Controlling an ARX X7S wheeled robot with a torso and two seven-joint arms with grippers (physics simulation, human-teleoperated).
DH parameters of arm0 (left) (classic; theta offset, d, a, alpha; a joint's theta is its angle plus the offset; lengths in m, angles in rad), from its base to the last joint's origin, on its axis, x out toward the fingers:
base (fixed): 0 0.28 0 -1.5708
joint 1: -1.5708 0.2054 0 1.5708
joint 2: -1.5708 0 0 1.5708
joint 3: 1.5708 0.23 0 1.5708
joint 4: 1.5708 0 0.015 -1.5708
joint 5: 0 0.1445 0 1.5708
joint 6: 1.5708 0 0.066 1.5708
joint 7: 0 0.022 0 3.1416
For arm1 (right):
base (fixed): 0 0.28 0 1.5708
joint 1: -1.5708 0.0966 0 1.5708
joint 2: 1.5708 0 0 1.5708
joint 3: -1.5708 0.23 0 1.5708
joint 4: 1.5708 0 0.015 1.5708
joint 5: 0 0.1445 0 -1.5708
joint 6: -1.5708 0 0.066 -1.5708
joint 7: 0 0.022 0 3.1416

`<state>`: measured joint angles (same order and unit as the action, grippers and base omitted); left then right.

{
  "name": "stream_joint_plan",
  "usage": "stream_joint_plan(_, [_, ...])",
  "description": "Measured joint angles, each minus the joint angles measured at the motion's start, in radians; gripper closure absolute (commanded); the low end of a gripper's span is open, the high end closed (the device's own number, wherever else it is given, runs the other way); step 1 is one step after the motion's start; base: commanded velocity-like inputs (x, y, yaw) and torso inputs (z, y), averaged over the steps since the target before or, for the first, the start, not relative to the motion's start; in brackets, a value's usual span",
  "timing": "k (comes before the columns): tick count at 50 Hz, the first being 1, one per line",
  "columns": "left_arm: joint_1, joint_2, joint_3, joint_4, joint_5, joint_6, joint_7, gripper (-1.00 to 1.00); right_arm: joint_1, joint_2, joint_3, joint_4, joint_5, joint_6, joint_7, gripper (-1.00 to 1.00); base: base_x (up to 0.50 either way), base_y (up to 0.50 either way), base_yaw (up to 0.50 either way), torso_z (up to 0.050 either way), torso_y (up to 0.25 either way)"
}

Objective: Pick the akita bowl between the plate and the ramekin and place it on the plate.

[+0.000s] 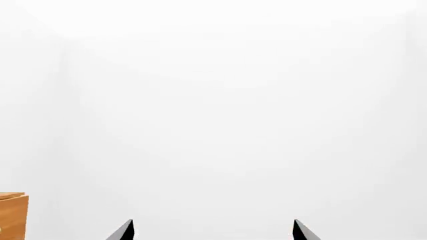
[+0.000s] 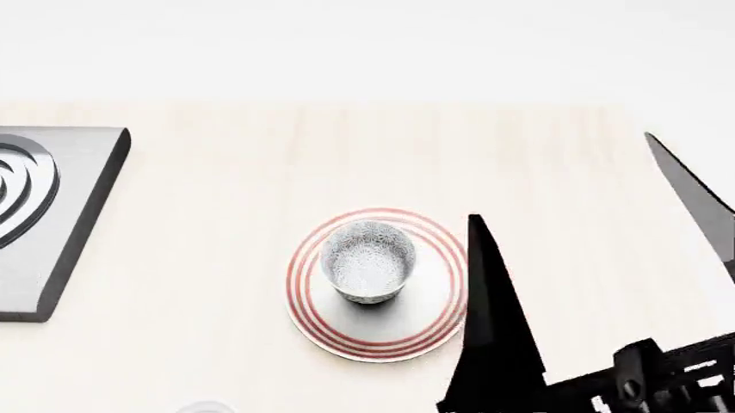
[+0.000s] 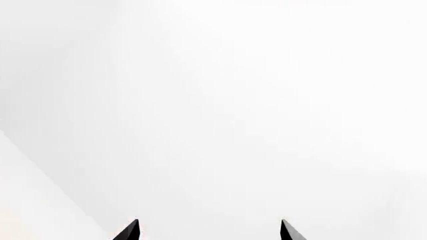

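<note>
Standing upright on the plate (image 2: 344, 331), the bowl (image 2: 367, 261) is seen just left of the right pincer (image 2: 597, 202), spread wide and empty.

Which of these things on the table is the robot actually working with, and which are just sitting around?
Part of the job:
- akita bowl, standing upright on the plate
- plate, red-ringed, under the bowl
- right gripper, open, empty, beside the plate

Just lying about:
- grey ridged slab at the table's left edge
- small pale rim at the bottom edge, too cropped to identify
</note>
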<state>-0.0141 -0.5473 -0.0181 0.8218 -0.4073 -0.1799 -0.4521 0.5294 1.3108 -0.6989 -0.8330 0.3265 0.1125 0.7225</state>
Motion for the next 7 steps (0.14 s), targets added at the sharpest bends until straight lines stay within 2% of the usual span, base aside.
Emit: stream_joint_plan(7, [0.023,0.032,-0.062,0.006,-0.033,0.067,-0.020,-1.00,-0.169,0.140,0.000,-0.074,-0.094,-0.191,0.318,-1.00,0.00,0.00,0.00,0.000,0.000])
